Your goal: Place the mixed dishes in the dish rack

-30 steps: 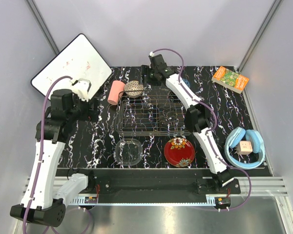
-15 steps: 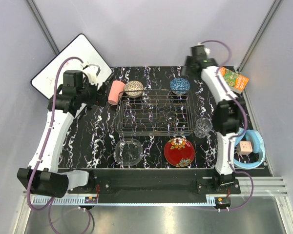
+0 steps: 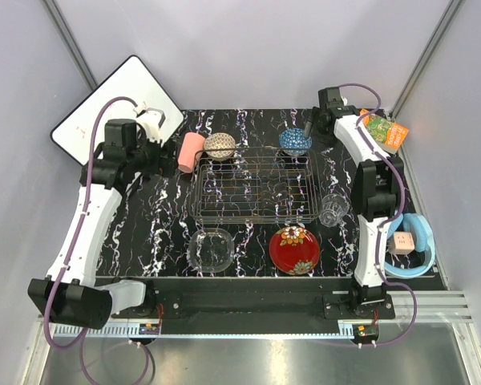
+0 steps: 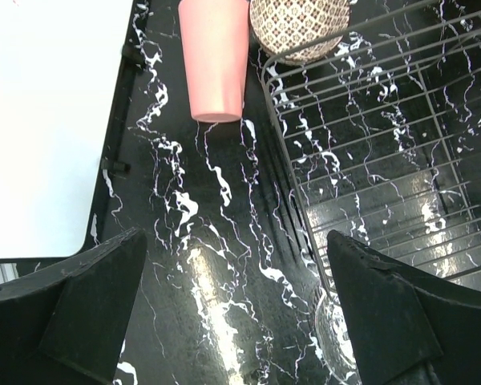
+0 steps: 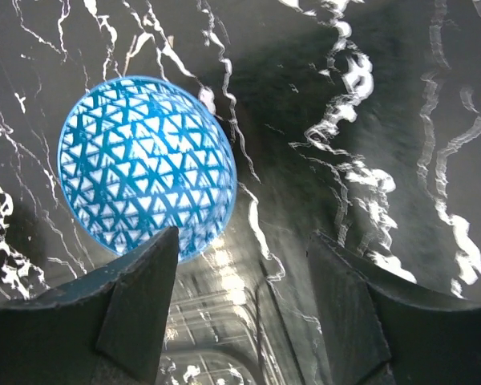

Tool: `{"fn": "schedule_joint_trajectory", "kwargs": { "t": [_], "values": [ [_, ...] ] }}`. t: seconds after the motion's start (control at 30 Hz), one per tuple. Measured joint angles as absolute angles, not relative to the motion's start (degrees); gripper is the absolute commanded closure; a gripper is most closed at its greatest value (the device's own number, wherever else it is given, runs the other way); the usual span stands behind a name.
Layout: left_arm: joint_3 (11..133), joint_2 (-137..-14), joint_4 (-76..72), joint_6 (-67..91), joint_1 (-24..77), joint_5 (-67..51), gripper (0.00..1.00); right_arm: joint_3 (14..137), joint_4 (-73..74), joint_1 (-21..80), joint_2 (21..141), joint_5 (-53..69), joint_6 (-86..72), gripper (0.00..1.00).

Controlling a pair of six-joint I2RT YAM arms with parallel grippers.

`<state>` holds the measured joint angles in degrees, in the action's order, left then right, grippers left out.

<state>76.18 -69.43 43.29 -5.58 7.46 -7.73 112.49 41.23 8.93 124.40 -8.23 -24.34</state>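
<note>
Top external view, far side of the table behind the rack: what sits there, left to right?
white board → pink cup → beige patterned bowl → blue patterned bowl → green-orange book

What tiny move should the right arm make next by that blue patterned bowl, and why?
Likely sidestep the right gripper over the blue patterned bowl and lower onto its edge. That is a judgement: its jaws stand open and hold nothing, the bowl sits beside the gap rather than inside it, and the bowl is not yet in the silver wire dish rack.
</note>
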Motion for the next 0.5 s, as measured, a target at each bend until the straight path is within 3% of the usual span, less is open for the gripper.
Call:
{"fn": "schedule_joint_trajectory", "kwargs": {
  "t": [0.2, 0.43, 0.5],
  "values": [
    [74.67, -68.82, 43.07, -5.58, 7.46, -7.66, 0.01, 116.33, 41.30, 8.84, 130.76, -6.00, -25.34, 0.32],
    [71.90, -66.70, 42.74, -5.87, 7.46, -7.18, 0.01, 118.37, 41.74, 8.82, 135.39, -4.86, -25.76, 0.44],
    [71.42, -66.22, 42.83, -6.04, 7.46, -7.01, 0.01, 118.76, 41.76, 8.82, 136.07, -4.82, -25.76, 0.54]
  ]
}}
